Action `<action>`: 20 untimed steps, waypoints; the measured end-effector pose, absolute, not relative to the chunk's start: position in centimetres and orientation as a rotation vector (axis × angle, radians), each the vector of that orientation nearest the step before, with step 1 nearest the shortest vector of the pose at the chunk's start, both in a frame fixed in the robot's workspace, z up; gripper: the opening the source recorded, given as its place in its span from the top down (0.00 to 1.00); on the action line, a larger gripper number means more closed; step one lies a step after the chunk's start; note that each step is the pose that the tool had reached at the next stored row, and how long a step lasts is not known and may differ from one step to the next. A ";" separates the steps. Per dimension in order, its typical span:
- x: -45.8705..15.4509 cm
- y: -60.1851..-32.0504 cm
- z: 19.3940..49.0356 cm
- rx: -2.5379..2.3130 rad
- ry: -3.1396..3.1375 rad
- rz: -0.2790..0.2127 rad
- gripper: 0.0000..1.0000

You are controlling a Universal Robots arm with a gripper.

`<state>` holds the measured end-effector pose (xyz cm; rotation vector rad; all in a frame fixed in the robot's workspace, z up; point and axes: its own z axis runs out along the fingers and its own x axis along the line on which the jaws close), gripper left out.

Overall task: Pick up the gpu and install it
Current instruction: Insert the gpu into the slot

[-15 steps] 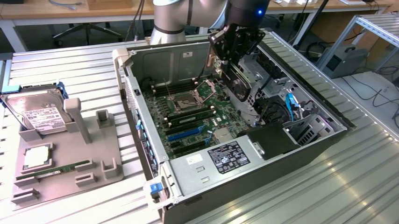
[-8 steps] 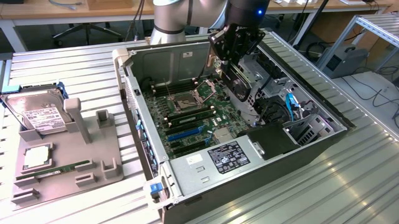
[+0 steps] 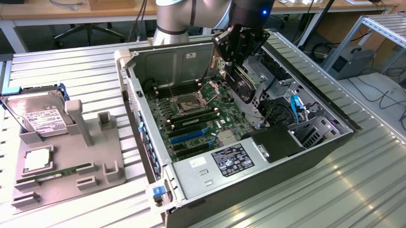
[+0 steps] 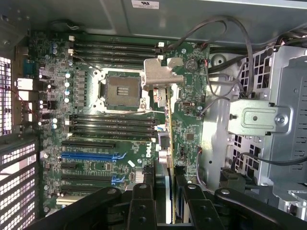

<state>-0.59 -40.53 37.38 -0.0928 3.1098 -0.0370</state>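
The gpu (image 3: 246,92) hangs edge-down inside the open computer case (image 3: 254,190), above the right part of the motherboard (image 3: 197,118). My gripper (image 3: 238,54) is shut on its upper edge. In the wrist view the gpu (image 4: 165,148) runs edge-on away from my gripper (image 4: 165,191), ending in its silver bracket (image 4: 162,76). It floats over the board beside the ends of the expansion slots, one of them blue (image 4: 91,155). I cannot tell whether it touches the board.
A metal drive cage (image 3: 279,80) and black cables stand close on the exterior view's right of the card. A grey fixture (image 3: 70,166) on the exterior view's left holds a hard drive (image 3: 38,116), a processor chip (image 3: 37,159) and a RAM stick (image 3: 54,173).
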 end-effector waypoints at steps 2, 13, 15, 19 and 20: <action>-0.6 -40.5 37.4 -0.094 3.110 -0.038 0.73; -0.6 -40.5 37.4 -0.104 3.109 -0.045 0.73; -0.6 -40.5 37.4 -0.105 3.109 -0.046 0.73; -0.6 -40.5 37.4 -0.109 3.109 -0.048 0.73; -0.6 -40.5 37.4 -0.109 3.109 -0.048 0.73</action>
